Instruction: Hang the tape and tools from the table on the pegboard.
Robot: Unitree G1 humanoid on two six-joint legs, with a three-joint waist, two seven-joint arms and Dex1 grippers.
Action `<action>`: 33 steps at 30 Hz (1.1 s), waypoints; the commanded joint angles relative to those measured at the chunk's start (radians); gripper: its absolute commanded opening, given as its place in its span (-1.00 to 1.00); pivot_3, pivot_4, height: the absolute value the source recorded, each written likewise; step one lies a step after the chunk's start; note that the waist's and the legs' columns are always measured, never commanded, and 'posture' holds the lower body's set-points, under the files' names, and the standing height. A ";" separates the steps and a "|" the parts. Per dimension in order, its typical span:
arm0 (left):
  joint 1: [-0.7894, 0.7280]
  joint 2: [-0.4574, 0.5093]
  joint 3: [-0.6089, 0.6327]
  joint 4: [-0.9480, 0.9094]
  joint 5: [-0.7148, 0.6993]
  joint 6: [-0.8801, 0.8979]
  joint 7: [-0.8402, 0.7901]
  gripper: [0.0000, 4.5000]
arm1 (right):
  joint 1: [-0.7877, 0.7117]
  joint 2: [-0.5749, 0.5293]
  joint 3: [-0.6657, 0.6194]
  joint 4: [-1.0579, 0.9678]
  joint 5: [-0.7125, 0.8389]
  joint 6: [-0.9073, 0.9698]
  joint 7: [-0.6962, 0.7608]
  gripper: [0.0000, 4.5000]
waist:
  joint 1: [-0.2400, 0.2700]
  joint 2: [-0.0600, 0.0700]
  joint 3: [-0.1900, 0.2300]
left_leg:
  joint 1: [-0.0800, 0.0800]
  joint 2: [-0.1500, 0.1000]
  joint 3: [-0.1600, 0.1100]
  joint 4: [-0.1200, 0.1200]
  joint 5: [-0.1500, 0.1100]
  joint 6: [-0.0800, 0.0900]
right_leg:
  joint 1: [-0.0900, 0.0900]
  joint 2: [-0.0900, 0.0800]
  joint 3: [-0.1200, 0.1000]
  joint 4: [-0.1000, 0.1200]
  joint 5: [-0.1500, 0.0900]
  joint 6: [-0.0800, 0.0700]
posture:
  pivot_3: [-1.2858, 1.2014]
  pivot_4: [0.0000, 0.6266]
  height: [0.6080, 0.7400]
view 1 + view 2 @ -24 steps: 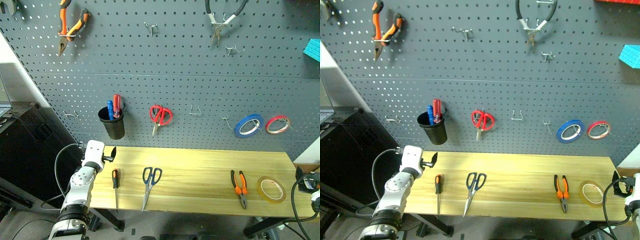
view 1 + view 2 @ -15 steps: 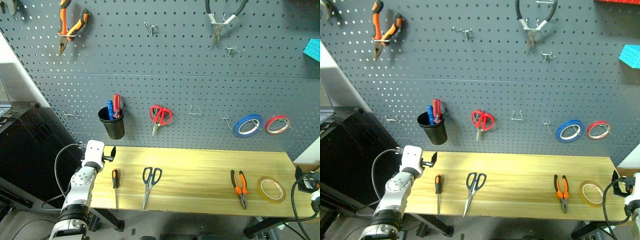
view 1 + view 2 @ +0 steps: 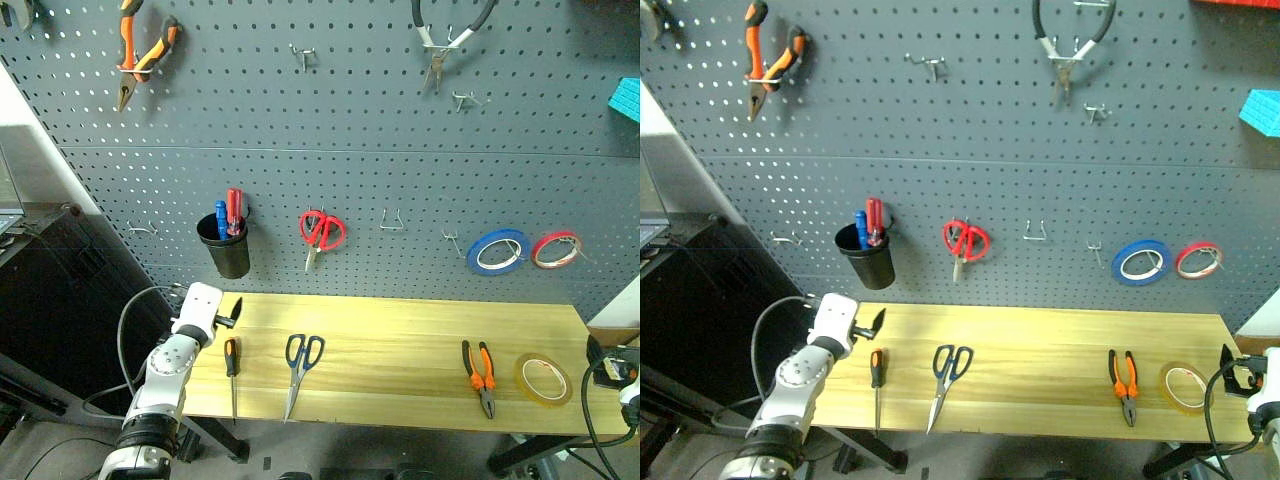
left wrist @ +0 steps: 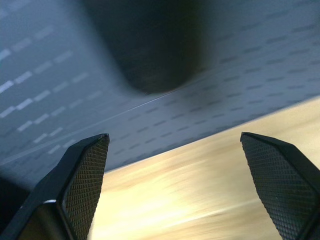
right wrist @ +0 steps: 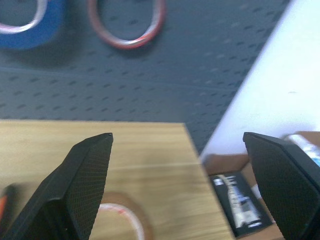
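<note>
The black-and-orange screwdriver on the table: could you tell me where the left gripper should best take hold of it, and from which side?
Probably by the handle. The screwdriver lies flat on the table, its thick black-orange handle toward the pegboard and its thin shaft toward the near edge. The open left gripper sits just beyond the handle end, so coming down from above, fingers straddling the handle, looks simplest.

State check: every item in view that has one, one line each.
left gripper: open, empty, at the table's left end
right gripper: open, empty, off the table's right end
screwdriver: flat on the table
blue-handled scissors: flat, blades shut
pliers: flat on table
yellow tape: flat on table
red scissors: hung on pegboard
blue tape: hung
red tape: hung
</note>
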 commanded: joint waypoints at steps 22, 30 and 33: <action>-0.125 0.102 -0.457 -0.638 -0.094 0.319 -0.765 0.98 | -0.204 -0.160 0.213 -0.106 0.042 0.676 0.147 1.00 | -0.065 0.000 0.153 | -0.015 0.001 0.001 0.001 0.001 0.001 | -0.013 -0.003 -0.002 -0.001 -0.001 -0.001 | -0.05 -0.27 1.00; -0.177 0.055 -0.525 -0.684 -0.039 0.256 -0.771 0.98 | -0.412 -0.194 0.326 0.241 -0.014 0.603 0.245 1.00 | -0.061 -0.004 0.189 | -0.019 0.000 0.000 0.000 0.001 0.002 | -0.013 -0.007 -0.004 -0.006 0.000 0.000 | -0.01 -0.18 1.00; -0.178 0.033 -0.545 -0.705 -0.023 0.251 -0.753 0.98 | -0.484 -0.198 0.359 0.394 -0.044 0.568 0.264 1.00 | -0.058 -0.004 0.195 | -0.020 0.000 -0.001 0.000 0.001 0.002 | -0.013 -0.007 -0.004 -0.008 0.000 0.000 | 0.01 -0.17 1.00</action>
